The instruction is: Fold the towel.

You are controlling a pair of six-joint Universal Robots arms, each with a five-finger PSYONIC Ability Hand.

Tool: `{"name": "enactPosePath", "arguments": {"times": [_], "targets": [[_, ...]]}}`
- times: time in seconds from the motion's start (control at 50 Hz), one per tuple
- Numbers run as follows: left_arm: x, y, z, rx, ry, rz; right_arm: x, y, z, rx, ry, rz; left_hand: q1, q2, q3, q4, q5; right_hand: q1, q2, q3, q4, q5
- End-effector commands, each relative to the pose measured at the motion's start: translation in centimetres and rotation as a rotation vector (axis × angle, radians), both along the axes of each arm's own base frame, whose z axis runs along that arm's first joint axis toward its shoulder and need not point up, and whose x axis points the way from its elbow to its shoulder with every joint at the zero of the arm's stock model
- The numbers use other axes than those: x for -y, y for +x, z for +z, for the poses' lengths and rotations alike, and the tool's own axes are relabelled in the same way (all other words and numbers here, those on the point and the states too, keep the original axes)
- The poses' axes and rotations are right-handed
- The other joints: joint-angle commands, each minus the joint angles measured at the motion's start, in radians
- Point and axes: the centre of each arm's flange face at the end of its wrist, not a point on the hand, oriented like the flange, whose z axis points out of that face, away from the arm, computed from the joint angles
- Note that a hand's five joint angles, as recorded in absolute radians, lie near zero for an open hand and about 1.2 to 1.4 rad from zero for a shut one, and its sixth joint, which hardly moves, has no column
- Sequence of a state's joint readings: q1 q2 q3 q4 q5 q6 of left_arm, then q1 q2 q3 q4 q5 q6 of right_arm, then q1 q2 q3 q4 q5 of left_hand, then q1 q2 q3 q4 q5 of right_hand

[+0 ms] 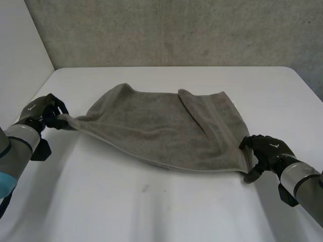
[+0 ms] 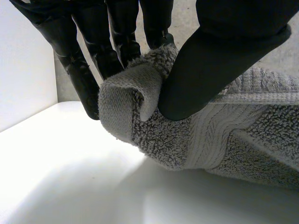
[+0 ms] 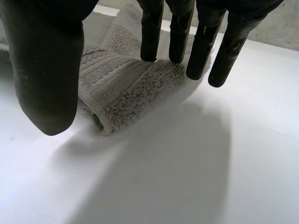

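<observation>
At the left side of the white table (image 1: 151,212), the left hand (image 1: 46,113) is closed on the left corner of the towel (image 1: 166,128). The left wrist view shows the thumb pressing a bunched fold of cloth against the fingers (image 2: 119,37).

From that corner the grey towel runs rightward across the middle of the table. It is spread mostly flat, with one flap turned over on its far right part. Its near edge is drawn in a shallow curve between the two hands.

At the near right corner, the right hand (image 1: 267,151) is open at the cloth's edge, with the corner between its thumb and fingers. This hand does not have a secure hold yet.

Step in hand, as judged: taking hold of the corners ahead of the first fold. The next move calls for a confirmed hold at the right corner. Both held corners should then be lifted together and carried to the far edge, level and at equal pace, so that the edges meet square.
</observation>
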State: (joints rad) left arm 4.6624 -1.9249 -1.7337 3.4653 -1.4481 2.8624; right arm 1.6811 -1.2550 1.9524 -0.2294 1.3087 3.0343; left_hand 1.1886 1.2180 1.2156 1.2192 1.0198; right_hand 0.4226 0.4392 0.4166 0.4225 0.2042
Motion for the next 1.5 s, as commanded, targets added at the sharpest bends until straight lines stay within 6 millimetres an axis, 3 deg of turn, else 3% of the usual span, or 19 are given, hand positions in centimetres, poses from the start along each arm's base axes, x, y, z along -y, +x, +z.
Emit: {"name": "enactPosePath", "arguments": {"times": [0.02,0.26,0.44,0.66,0.82,1.02,1.32,1.42,1.5], "targets": [[-0.1,0.0,-0.1,0.000,0.004,-0.001,0.1,0.3,-0.4,0.050,-0.014,-0.012,0.208,0.178,0.181,0.177,0.202,-0.056,-0.072,-0.050,-0.056,-0.012],[-0.1,0.0,-0.2,0.001,0.006,0.001,1.0,0.9,-1.1,0.033,-0.068,-0.018,0.208,0.178,0.181,0.177,0.202,-0.041,-0.058,-0.035,-0.041,0.003],[-0.1,0.0,-0.2,0.001,0.006,0.001,2.9,0.0,1.5,-0.022,-0.269,-0.139,0.208,0.178,0.181,0.177,0.202,0.009,-0.008,0.015,0.009,0.053],[-0.1,0.0,-0.1,0.000,0.003,0.001,1.1,1.4,-0.3,-0.016,-0.121,-0.020,0.208,0.178,0.181,0.177,0.202,0.123,0.107,0.129,0.123,0.167],[-0.1,0.0,-0.1,0.001,0.004,0.001,1.1,1.2,-0.9,-0.024,-0.092,-0.021,0.208,0.178,0.181,0.177,0.202,0.141,0.124,0.147,0.141,0.185],[-0.2,0.0,-0.2,0.001,0.009,0.001,0.6,0.9,-0.7,-0.036,-0.065,-0.027,0.208,0.178,0.181,0.177,0.202,0.467,0.450,0.473,0.467,0.511],[-0.2,0.1,-0.1,0.001,0.004,0.002,1.6,0.2,-0.6,-0.109,-0.112,-0.021,0.208,0.178,0.181,0.177,0.202,0.420,0.403,0.426,0.420,0.464],[-0.2,0.1,-0.1,0.001,0.004,0.002,1.8,0.0,-1.1,-0.112,-0.087,-0.028,0.208,0.178,0.181,0.177,0.202,0.238,0.221,0.244,0.238,0.282],[-0.2,0.1,-0.1,0.001,0.006,0.002,1.8,0.0,-1.3,-0.110,-0.079,-0.027,0.208,0.178,0.181,0.177,0.202,0.241,0.224,0.247,0.241,0.285]]}}
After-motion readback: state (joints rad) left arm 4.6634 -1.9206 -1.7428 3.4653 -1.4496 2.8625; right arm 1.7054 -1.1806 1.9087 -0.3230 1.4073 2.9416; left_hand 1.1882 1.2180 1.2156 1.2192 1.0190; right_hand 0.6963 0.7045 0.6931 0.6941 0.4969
